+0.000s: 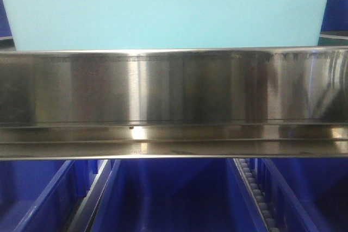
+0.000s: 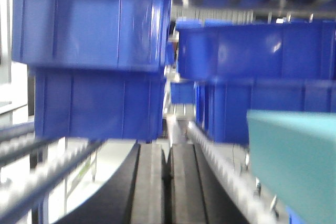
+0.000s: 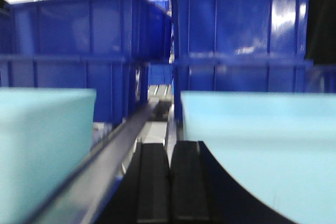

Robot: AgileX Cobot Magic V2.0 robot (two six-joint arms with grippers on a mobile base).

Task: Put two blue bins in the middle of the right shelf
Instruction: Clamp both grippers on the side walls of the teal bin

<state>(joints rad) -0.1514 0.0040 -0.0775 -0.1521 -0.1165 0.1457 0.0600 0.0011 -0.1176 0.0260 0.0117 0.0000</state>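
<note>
The left end effector [image 2: 166, 182] points level into the shelving, its two dark fingers pressed together with nothing between them. The right end effector [image 3: 169, 182] is likewise closed on nothing and lies level between two pale turquoise bins [image 3: 262, 145]. Ahead of the left arm, blue bins [image 2: 89, 30] stand stacked two high on either side of a narrow gap, over roller rails [image 2: 220, 153]. The right wrist view shows more stacked blue bins behind the turquoise ones, beside a grey metal rail [image 3: 110, 156]. In the front view a steel shelf beam [image 1: 174, 91] crosses the frame, with a turquoise bin above it and blue bins below. Both wrist views are blurred
</note>
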